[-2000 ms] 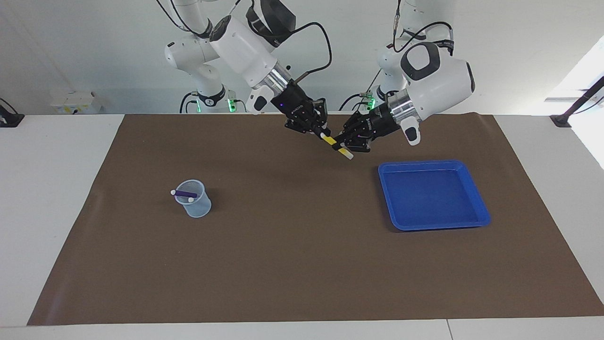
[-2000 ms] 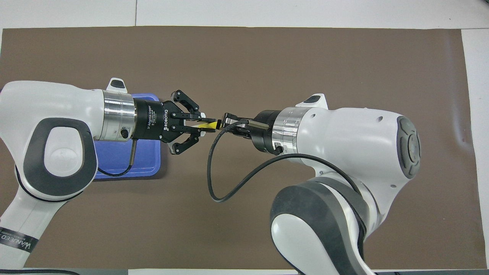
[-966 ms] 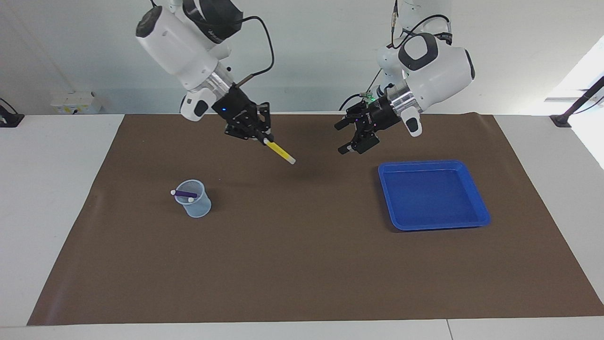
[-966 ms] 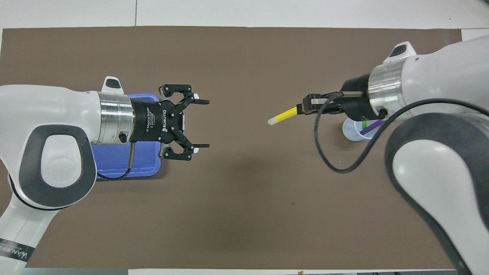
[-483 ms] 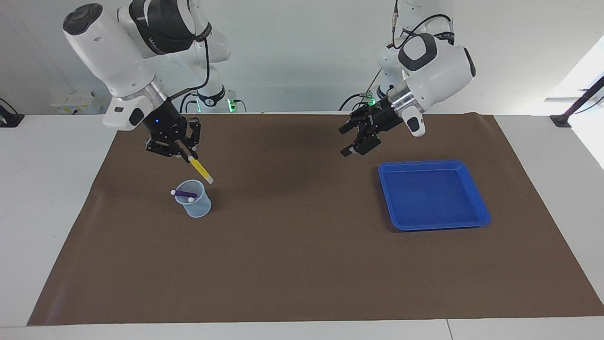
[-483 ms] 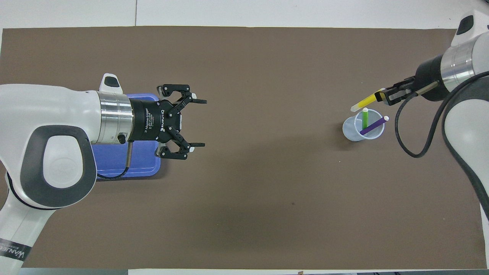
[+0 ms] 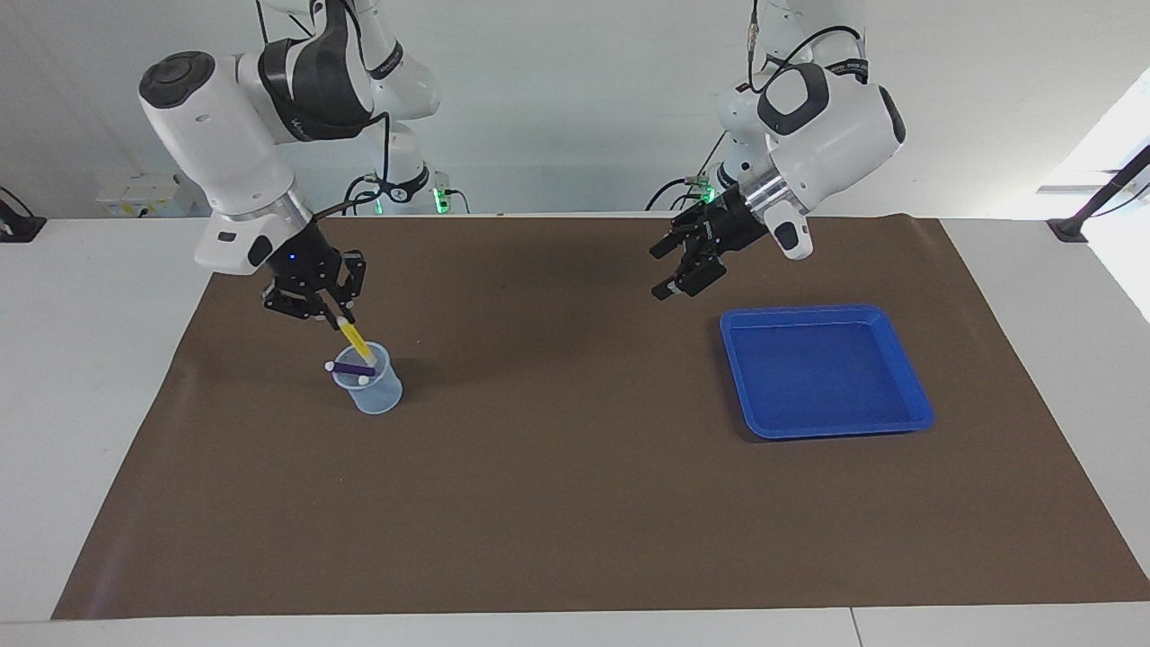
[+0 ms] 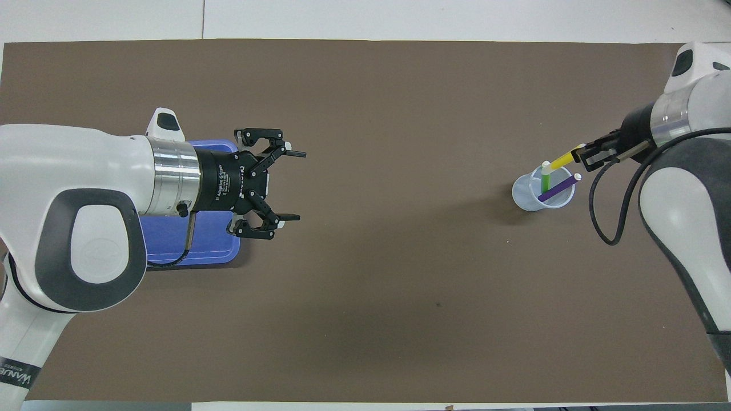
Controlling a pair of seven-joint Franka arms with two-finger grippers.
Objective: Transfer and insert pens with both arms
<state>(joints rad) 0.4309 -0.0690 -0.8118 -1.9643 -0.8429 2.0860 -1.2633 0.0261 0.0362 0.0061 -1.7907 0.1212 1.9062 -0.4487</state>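
My right gripper (image 7: 339,320) (image 8: 582,151) is shut on the yellow pen (image 7: 354,341) (image 8: 562,160), holding it aslant over the clear cup (image 7: 370,382) (image 8: 534,194) at the right arm's end of the mat. The pen's whitish tip sits at the cup's rim. Inside the cup stand the purple pen (image 7: 352,368) (image 8: 557,189) and the green pen (image 8: 545,178). My left gripper (image 7: 676,268) (image 8: 292,185) hangs open and empty in the air over the mat, beside the blue tray (image 7: 823,370) (image 8: 171,240).
The blue tray has nothing in it and lies toward the left arm's end of the brown mat (image 7: 575,503). In the overhead view the left arm covers most of the tray. A thin black rod with a foot (image 7: 1092,205) stands at the table's corner.
The right arm has swung the yellow pen from the mat's middle to the cup and lowered its tip to the rim. The left gripper has opened, drifting slightly toward the tray.
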